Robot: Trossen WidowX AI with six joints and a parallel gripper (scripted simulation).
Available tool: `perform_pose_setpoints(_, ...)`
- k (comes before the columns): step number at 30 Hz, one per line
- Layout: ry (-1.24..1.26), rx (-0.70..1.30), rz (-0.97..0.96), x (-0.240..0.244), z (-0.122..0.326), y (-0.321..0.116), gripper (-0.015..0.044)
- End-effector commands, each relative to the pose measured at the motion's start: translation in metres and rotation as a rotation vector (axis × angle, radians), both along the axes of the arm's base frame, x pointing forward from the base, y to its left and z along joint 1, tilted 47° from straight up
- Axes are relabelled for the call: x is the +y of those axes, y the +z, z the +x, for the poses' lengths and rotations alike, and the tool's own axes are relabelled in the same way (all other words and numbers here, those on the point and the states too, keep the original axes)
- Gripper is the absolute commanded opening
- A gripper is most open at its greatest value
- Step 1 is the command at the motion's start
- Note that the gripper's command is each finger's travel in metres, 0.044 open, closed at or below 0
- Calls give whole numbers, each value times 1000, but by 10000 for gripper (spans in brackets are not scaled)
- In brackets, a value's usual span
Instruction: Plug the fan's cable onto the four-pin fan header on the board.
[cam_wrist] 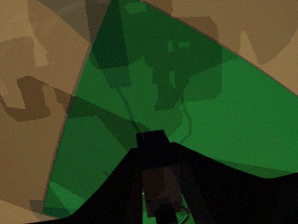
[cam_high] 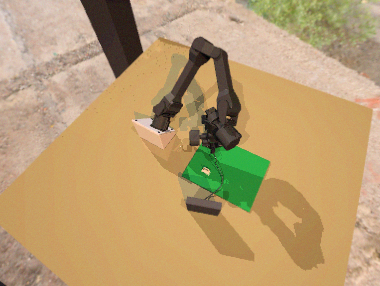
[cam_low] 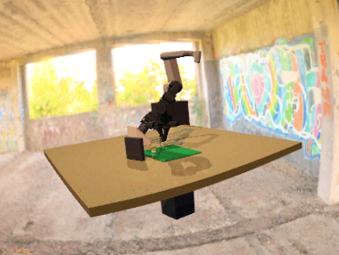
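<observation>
The green board (cam_high: 240, 187) (cam_low: 183, 154) (cam_wrist: 245, 132) lies on the table. The small pale fan header (cam_high: 206, 171) (cam_low: 153, 151) stands near one edge of it. My gripper (cam_high: 213, 149) (cam_low: 164, 139) (cam_wrist: 153, 152) is shut on the fan's dark plug (cam_wrist: 161, 182), over the board and to the side of the header. The plug lies lengthwise between the fingers in the wrist view, and the fingers hide its sides. The cable (cam_high: 222, 175) runs from there in a curve over the board. The header is largely hidden in the wrist view. The height of the plug above the board is unclear.
A dark block (cam_high: 203, 206) (cam_low: 135, 148) stands at the board's near edge in the top view, where the cable ends. A pink block (cam_high: 152, 136) (cam_low: 136, 132) with a pale top stands left of the board, by the arm. Arm shadows cross the board.
</observation>
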State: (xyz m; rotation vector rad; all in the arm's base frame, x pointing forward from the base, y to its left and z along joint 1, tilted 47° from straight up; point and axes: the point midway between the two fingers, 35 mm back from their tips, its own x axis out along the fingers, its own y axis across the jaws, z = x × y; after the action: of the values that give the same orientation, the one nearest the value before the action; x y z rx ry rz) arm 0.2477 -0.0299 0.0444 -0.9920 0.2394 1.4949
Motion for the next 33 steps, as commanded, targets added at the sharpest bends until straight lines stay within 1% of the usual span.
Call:
perform_pose_setpoints(1,-103,108,16,-7,2,-3,0)
perform_pose_setpoints(33,-873,896,162,-39,9,-34,0)
